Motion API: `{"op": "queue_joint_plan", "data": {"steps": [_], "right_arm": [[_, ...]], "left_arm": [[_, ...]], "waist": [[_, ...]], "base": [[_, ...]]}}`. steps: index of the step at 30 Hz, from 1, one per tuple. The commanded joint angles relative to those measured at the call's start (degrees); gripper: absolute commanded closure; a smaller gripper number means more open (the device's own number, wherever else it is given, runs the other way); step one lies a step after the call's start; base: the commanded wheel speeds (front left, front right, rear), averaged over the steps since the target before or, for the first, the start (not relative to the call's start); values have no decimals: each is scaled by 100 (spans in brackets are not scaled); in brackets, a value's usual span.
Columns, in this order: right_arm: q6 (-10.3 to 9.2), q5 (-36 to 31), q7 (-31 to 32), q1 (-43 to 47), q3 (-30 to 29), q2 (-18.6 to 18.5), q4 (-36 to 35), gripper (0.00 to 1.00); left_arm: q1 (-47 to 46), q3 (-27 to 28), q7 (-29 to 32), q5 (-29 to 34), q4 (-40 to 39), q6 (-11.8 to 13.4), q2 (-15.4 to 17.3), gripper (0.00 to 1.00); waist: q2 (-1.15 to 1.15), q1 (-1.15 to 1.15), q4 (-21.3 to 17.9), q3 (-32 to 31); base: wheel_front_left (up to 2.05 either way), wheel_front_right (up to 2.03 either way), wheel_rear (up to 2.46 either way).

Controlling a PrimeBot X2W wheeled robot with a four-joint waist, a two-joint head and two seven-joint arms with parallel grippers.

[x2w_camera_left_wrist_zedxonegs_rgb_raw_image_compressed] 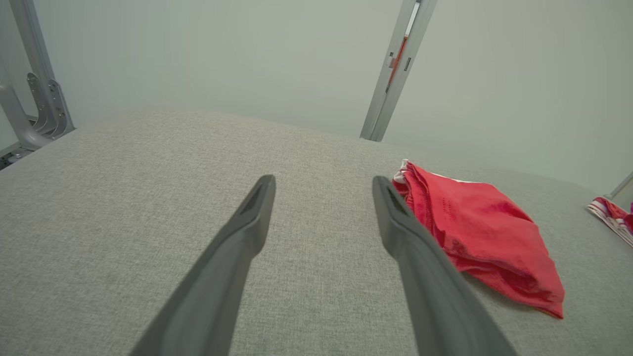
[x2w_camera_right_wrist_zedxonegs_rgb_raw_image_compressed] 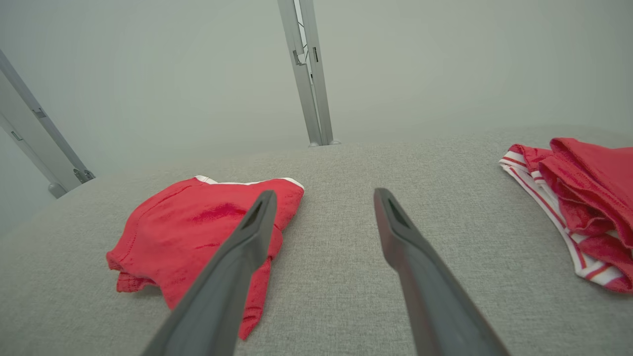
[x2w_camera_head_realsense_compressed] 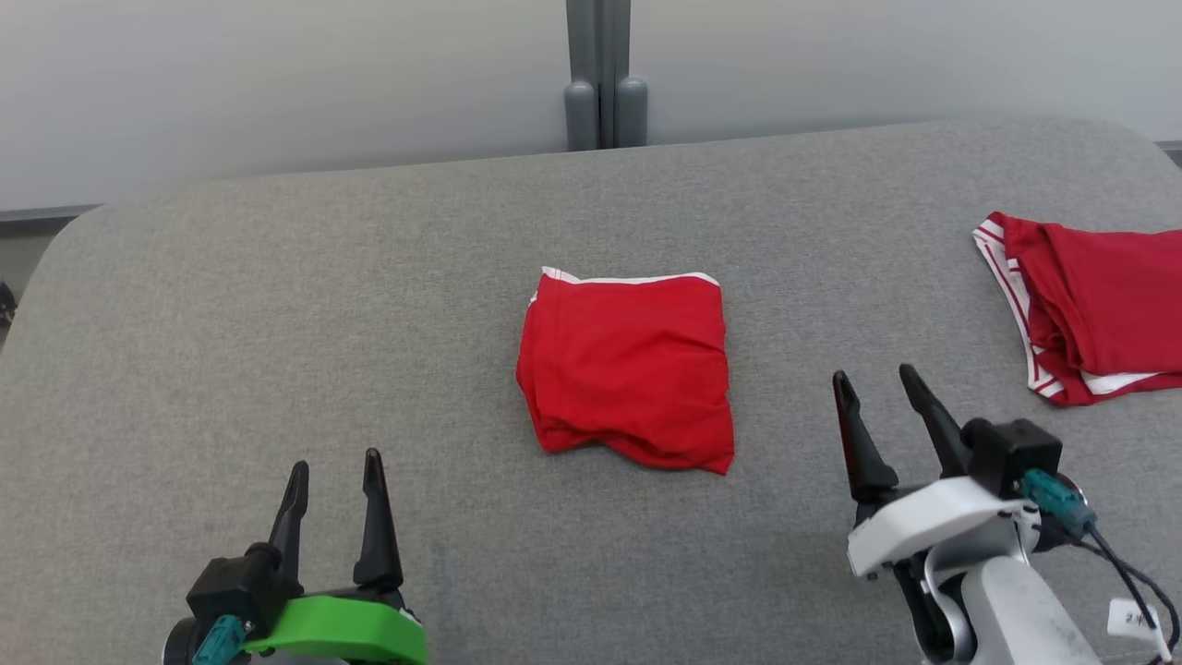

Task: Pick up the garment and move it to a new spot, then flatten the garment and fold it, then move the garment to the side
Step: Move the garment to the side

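A red garment [x2w_camera_head_realsense_compressed: 628, 369] with a thin white trim lies folded into a rough square at the middle of the grey padded table [x2w_camera_head_realsense_compressed: 277, 323]. My left gripper [x2w_camera_head_realsense_compressed: 334, 466] hovers open near the front left, well apart from it. On the front right my right gripper [x2w_camera_head_realsense_compressed: 875, 379] is open too, a short way right of the garment. The left wrist view has the garment [x2w_camera_left_wrist_zedxonegs_rgb_raw_image_compressed: 484, 232] just right of the open left gripper [x2w_camera_left_wrist_zedxonegs_rgb_raw_image_compressed: 324, 184]. From the right wrist, the garment [x2w_camera_right_wrist_zedxonegs_rgb_raw_image_compressed: 188, 237] lies left of and behind the left finger of the open right gripper [x2w_camera_right_wrist_zedxonegs_rgb_raw_image_compressed: 325, 197]. Nothing is held.
A second red garment [x2w_camera_head_realsense_compressed: 1099, 305] with white striped edges lies bunched at the table's right edge, also in the right wrist view [x2w_camera_right_wrist_zedxonegs_rgb_raw_image_compressed: 588, 198]. A grey metal post [x2w_camera_head_realsense_compressed: 605, 74] stands behind the table's far edge against a pale wall.
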Motion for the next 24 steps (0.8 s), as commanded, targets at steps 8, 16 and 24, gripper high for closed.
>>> {"op": "queue_joint_plan", "data": {"steps": [8, 16, 24], "right_arm": [[-3, 187, 1014, -1014, -86, -40, 350, 0], [-3, 488, 2048, -1610, -383, -424, 1172, 0], [-3, 925, 2552, -1784, -356, -579, 1811, 0]], "left_arm": [[-306, -209, -17, -103, -46, 25, 19, 0], [-384, -410, -17, -284, -27, 99, 18, 0], [-321, -487, -17, -364, -47, 167, 17, 0]], "waist": [[0, 0, 713, 454], [0, 0, 1461, 762], [0, 0, 1883, 873]], "base": [[0, 0, 0], [0, 0, 0], [0, 0, 0]]}}
